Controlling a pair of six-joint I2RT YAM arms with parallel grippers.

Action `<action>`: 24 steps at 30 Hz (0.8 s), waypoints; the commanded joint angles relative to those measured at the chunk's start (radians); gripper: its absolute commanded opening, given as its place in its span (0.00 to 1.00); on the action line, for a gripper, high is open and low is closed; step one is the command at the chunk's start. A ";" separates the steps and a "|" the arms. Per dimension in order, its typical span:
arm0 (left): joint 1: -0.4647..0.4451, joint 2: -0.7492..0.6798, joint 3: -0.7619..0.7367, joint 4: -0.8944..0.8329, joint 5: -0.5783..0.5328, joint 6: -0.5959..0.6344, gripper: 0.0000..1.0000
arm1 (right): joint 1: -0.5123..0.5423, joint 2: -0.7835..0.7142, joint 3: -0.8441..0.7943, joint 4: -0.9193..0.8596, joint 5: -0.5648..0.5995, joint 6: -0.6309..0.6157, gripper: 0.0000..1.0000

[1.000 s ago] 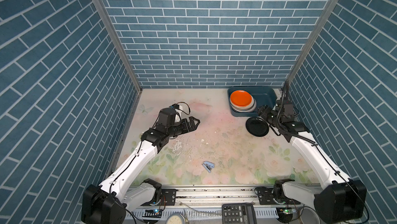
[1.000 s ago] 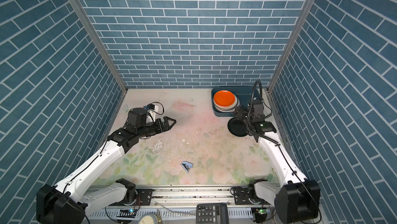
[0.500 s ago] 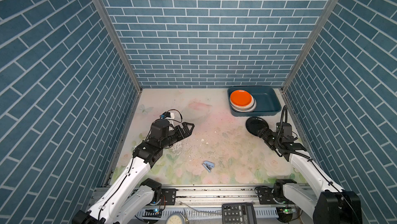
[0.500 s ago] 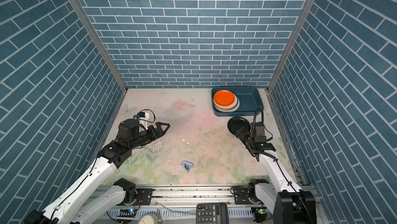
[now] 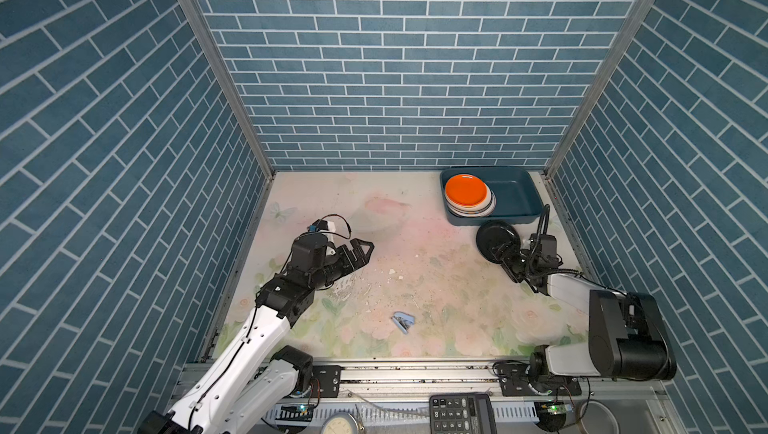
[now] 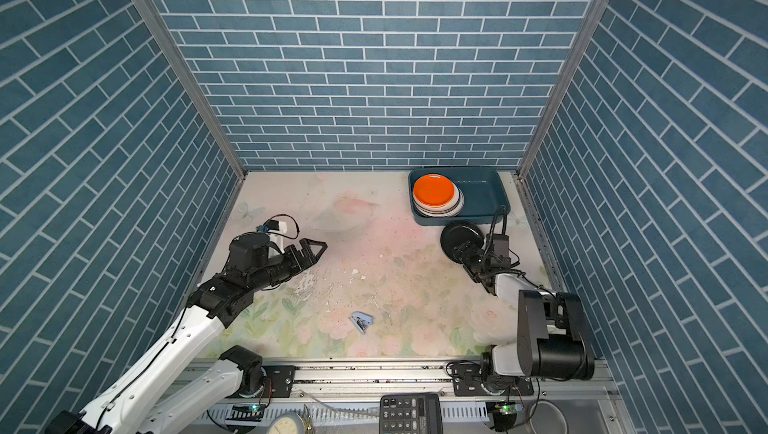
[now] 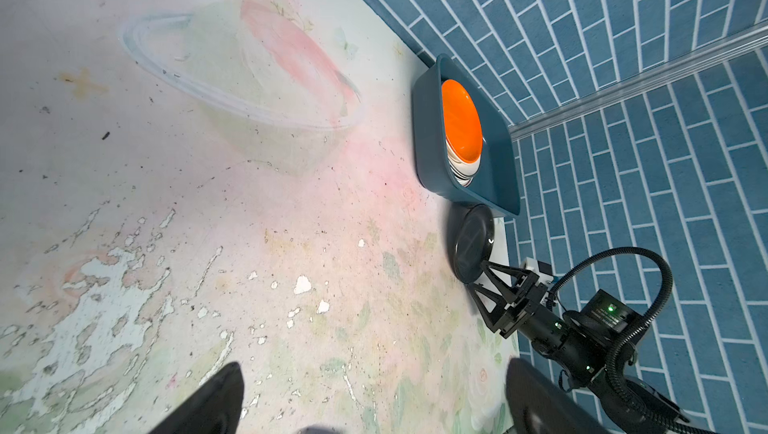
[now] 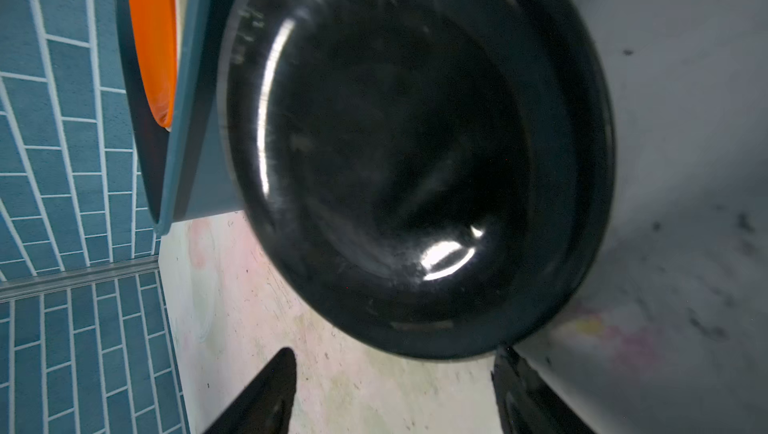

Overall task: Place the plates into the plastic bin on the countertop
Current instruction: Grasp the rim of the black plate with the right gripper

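Right wrist view: the right fingers (image 8: pixel 266 394) stand apart, gripping nothing, with the black plate (image 8: pixel 415 161) on the table (image 8: pixel 332 390) just ahead of their tips. Beyond the plate sits the plastic bin (image 8: pixel 183 120), holding a stack topped by an orange plate (image 8: pixel 151 36). Far from both, the left fingers (image 7: pixel 216 398) are spread wide and empty.

Lab mock-up of a kitchen — brick-print walls (image 5: pixel 395 78), floral countertop (image 5: pixel 415 244), aluminium mounting rail (image 5: pixel 415 374).
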 commanded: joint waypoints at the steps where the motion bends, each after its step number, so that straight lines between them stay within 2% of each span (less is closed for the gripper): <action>1: -0.004 0.008 0.002 -0.007 -0.001 0.004 1.00 | -0.008 0.036 -0.005 0.079 -0.024 0.029 0.74; 7: -0.003 0.022 0.003 0.005 -0.006 0.006 0.99 | -0.019 0.044 -0.006 0.083 -0.025 0.030 0.74; 14: -0.003 0.034 0.032 -0.007 0.000 0.007 0.99 | -0.025 -0.048 -0.006 -0.019 0.018 0.015 0.75; 16: -0.004 0.034 0.036 -0.010 -0.003 0.008 1.00 | -0.025 -0.091 -0.005 -0.082 0.066 -0.001 0.77; 19: -0.004 0.042 0.044 -0.012 -0.004 0.014 1.00 | -0.035 -0.131 0.005 -0.172 0.122 -0.041 0.86; 24: -0.004 0.065 0.053 -0.010 -0.001 0.027 1.00 | -0.089 -0.104 0.014 -0.181 0.061 -0.047 0.86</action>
